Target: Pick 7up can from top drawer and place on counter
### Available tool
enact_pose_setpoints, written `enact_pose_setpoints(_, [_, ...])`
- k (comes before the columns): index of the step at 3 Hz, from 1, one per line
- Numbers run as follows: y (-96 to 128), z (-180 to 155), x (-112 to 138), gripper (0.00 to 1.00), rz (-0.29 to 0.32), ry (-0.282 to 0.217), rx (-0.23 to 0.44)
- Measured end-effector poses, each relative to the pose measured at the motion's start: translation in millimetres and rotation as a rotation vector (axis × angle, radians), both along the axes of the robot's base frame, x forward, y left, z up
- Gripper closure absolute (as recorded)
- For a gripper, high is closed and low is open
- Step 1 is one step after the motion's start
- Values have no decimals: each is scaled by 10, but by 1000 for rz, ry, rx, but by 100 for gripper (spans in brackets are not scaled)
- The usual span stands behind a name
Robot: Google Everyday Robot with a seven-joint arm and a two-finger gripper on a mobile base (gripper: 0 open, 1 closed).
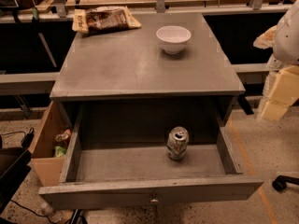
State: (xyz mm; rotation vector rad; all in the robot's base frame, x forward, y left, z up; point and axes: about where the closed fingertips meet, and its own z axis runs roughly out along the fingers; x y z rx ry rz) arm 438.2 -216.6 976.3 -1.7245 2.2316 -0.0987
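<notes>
nearest me the top drawer (149,190) stands fully out, knob toward the room, so its inside lies open from above. the 7up can (177,143) stands upright on the drawer floor, right of centre and toward the back, clear of both side walls, which leaves room to come down around it. a cardboard box (44,143) sits on the floor against the cabinet's left side. at the right edge the pincer (280,94) hangs well apart from the can and has no hold of it; how far open it is i cannot tell. beyond, the tabletop (131,64) offers bare room in front for the can, since the white bowl (173,38) and snack bag (105,18) sit toward the back.
</notes>
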Motion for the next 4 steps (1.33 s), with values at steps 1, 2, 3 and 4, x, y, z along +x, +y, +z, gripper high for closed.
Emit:
enact_pose_setpoints(1, [0, 0, 0, 0, 0, 0, 0])
enact_pose_setpoints(2, [-3, -91, 19, 0, 3, -9, 88])
enact_pose_setpoints(3, [42, -479, 89, 0, 44, -36, 269])
enact_pose_setpoints(4, [234, -823, 204, 0, 111, -104, 464])
